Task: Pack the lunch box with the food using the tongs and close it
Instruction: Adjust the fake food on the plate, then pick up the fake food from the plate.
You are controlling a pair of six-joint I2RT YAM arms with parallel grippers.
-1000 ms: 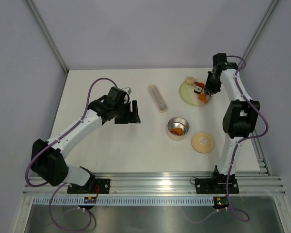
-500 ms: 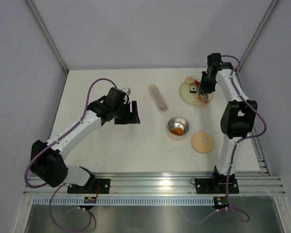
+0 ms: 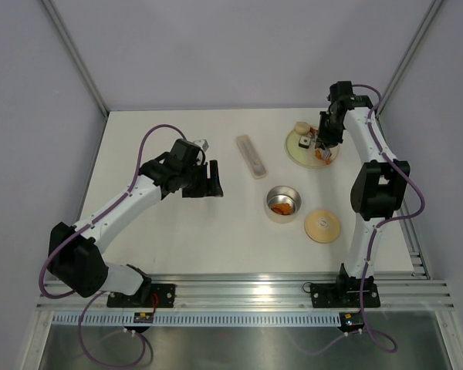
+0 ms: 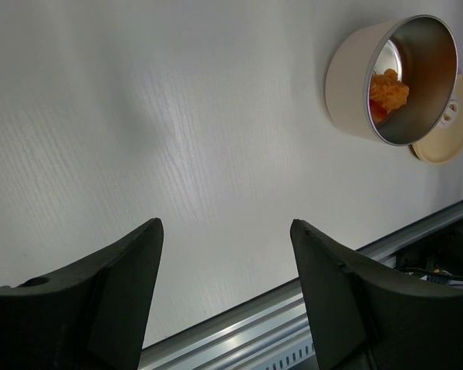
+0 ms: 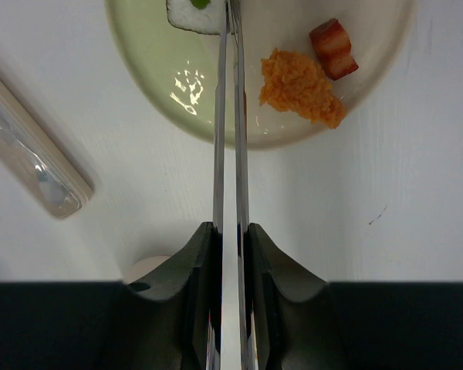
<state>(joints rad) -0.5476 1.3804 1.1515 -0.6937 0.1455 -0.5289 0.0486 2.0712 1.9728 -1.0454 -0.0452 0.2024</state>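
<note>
Two grippers, set well apart over the white table

At the right gripper: pinched narrow on the tongs, poised above the pale green plate. Slender arms nearly together, tips running off the top of the wrist view just beside the white piece. Right of the tongs on the plate, an orange crumbly piece touching a red piece. At the plate's far left rim, a beige bun

At the left gripper: spread wide, holding nothing, hovering over bare table well left of the lunch box

Lunch box upright and open, nearer the arm bases than the plate, with an orange lump inside. Just beside it to the right, flat on the table, the tan lid

Left of the plate, a pale oblong case
</note>
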